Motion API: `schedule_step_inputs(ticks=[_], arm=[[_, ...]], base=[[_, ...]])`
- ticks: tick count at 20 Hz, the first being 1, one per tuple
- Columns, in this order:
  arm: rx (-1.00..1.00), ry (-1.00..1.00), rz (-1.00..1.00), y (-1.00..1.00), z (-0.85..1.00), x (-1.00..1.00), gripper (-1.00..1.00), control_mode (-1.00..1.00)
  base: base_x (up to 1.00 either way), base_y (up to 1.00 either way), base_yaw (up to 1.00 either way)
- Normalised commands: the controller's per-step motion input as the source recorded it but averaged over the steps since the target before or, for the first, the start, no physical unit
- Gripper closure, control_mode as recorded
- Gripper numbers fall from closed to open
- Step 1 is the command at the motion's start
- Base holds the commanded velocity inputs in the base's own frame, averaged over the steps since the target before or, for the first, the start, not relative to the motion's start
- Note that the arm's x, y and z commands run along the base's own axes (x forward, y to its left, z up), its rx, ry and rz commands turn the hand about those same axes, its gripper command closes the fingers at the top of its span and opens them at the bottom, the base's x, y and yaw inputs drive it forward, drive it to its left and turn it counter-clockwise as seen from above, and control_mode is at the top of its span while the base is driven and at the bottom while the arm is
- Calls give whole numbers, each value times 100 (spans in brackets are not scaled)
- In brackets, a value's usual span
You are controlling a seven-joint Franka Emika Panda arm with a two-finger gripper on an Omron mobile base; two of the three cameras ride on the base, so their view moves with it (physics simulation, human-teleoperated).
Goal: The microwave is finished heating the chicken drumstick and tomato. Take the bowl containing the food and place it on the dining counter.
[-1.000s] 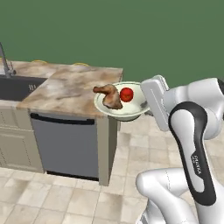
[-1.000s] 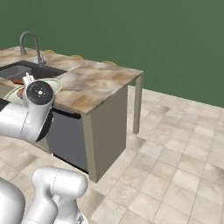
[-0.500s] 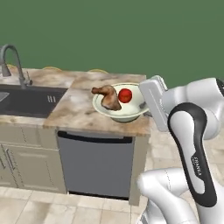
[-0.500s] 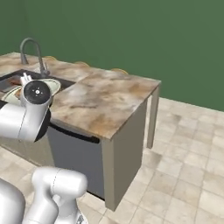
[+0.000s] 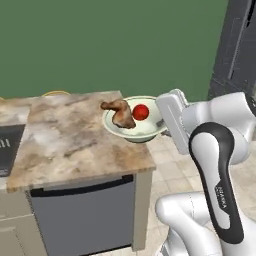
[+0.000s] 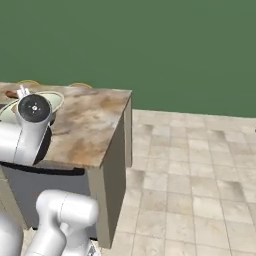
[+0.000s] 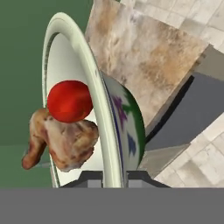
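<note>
While the gripper (image 7: 114,177) stays clamped on one bowl (image 5: 145,131) holding one drumstick (image 5: 120,112) and one tomato (image 5: 141,112), the dining counter (image 5: 75,145) has drawn nearer.

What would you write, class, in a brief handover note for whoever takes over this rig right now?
Gripper: shut on the bowl's rim, fingers on either side of it.
Bowl: held in the air, short of the dining counter; not set down.
Chicken drumstick and tomato: inside the bowl.
Done: bowl gripped.
Left: carry it over the counter, lower it, release, withdraw.
</note>
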Motion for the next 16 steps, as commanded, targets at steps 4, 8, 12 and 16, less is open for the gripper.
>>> schedule_step_inputs(ticks=[4, 8, 12, 16], arm=[[0, 0, 0, 0, 0, 0, 100, 100], [0, 0, 0, 0, 0, 0, 100, 100], [0, 0, 0, 0, 0, 0, 100, 100], [0, 0, 0, 0, 0, 0, 100, 100]], base=[[73, -55, -48], [100, -30, -23], [100, -29, -4], [100, -36, 12]])
